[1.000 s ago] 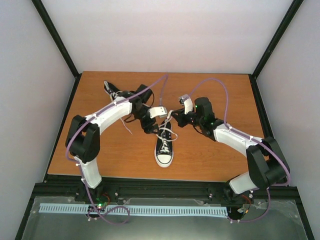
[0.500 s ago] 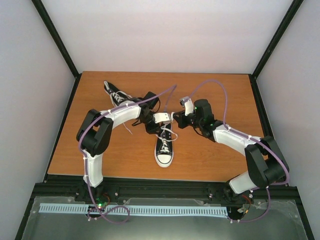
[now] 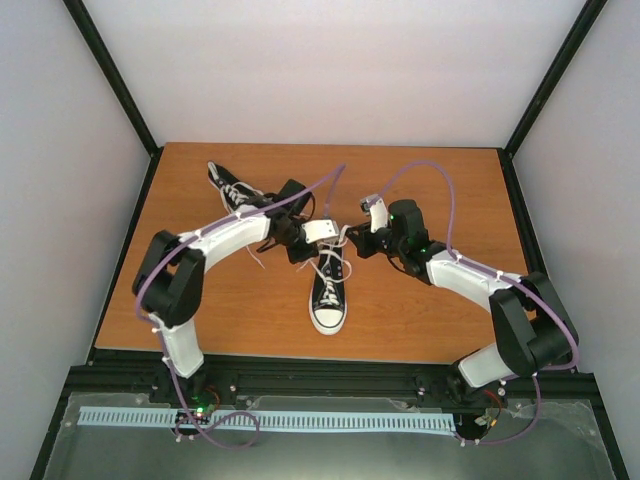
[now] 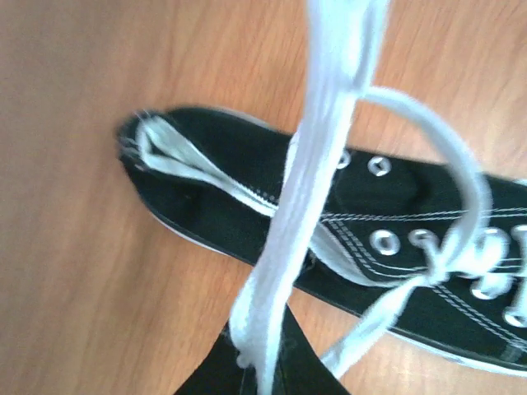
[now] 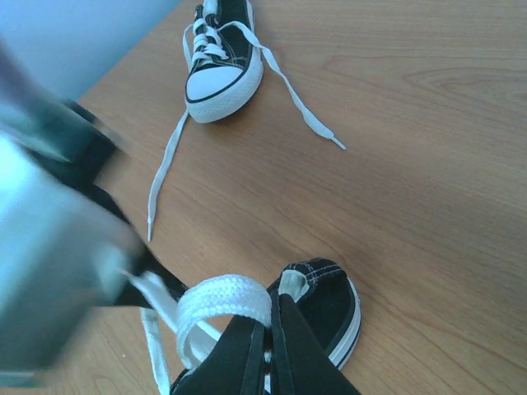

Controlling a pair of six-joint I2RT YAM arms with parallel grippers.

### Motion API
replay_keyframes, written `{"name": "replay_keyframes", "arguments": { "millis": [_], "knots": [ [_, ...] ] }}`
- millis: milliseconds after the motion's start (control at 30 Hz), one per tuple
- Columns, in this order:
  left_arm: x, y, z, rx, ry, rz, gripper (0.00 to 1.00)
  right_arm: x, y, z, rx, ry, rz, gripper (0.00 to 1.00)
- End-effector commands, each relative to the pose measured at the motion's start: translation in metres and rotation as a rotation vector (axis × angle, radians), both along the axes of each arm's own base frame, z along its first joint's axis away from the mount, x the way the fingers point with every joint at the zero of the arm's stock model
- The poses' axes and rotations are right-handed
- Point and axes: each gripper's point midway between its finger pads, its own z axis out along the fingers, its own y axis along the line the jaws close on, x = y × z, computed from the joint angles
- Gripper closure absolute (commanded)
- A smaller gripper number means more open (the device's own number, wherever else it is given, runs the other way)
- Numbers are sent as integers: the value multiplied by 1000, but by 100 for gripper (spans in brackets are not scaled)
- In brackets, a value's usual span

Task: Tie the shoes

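The near sneaker (image 3: 328, 296) lies at the middle of the wooden counter (image 3: 420, 312), white toe cap pointing toward the arms' bases and its heel under the two wrists. The left gripper (image 3: 310, 250) hangs over the open collar of that shoe; in the left wrist view its jaws are together, pinching a white lace (image 4: 313, 189) that runs taut from the fingertips across the shoe's black side (the rest of it curls down to the eyelets). The right gripper (image 3: 350, 245) comes in from the right, just beside the left one, jaws clamped on the same lace, which loops from its fingertips over to the left gripper above the heel. The far sneaker (image 3: 228, 185) sits at the far left, well apart, its loose laces (image 5: 165, 169) spread on the wood.
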Motion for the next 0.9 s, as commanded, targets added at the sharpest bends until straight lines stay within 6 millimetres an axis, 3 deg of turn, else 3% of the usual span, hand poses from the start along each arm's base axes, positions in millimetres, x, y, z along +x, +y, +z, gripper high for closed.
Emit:
{"name": "replay_keyframes", "arguments": {
  "millis": [0,167,267,367,467,533,633,800,867],
  "knots": [
    [-10,-8,59,-111,-67,-12,99,2,4,-4,8,17,22,97],
    [-26,-7,82,-165,-52,-25,99,4,19,-8,33,46,93,97],
    [-31,-9,95,-198,-64,-37,99,0,33,-21,11,91,188,97],
    [-32,-9,105,-222,-79,-35,99,-24,49,-37,-5,145,346,93],
    [-34,-9,107,-230,-80,-32,99,-62,54,-36,48,192,540,79],
    [-34,-8,104,-226,-76,-29,99,-75,49,-41,20,225,574,67],
    [-33,-7,102,-218,-82,-23,99,-81,39,-46,-47,229,577,52],
    [-34,-7,107,-230,-86,-17,99,-84,27,-37,-110,203,566,41],
    [-34,-8,110,-238,-88,-18,99,-78,21,-43,-162,230,521,34]
  ]
}}
